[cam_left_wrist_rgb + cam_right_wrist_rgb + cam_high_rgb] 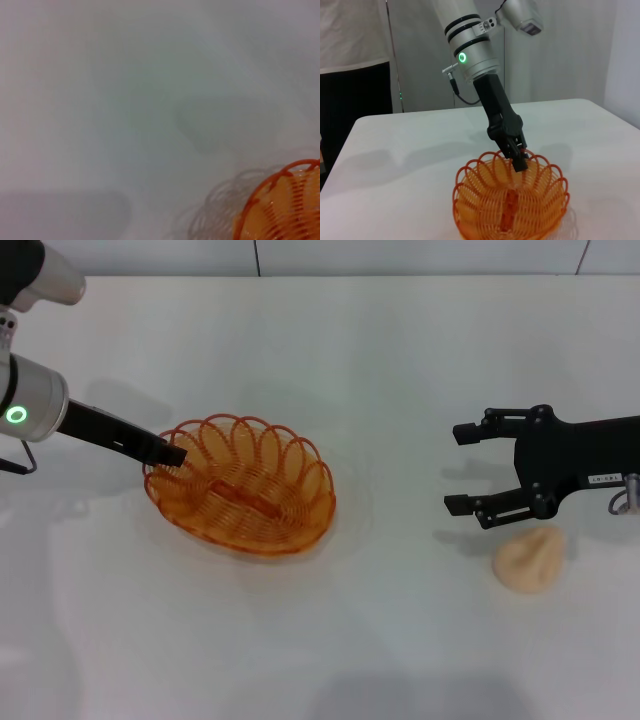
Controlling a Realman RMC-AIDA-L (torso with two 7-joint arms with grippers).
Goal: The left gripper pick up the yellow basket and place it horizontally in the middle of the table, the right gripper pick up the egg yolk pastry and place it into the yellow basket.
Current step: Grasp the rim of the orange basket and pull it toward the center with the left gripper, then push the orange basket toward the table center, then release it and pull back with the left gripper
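yellow basket (240, 485) rim pinched by left gripper (519, 159).

Light is bright and even, with soft shadows on the table (400, 360). The left wrist view is blurred, perhaps out of focus.

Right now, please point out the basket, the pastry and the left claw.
basket (245, 500): head view, its wire bottom.
pastry (530, 558): head view, its domed top.
left claw (519, 159): right wrist view, the fingertips at the basket's rim.
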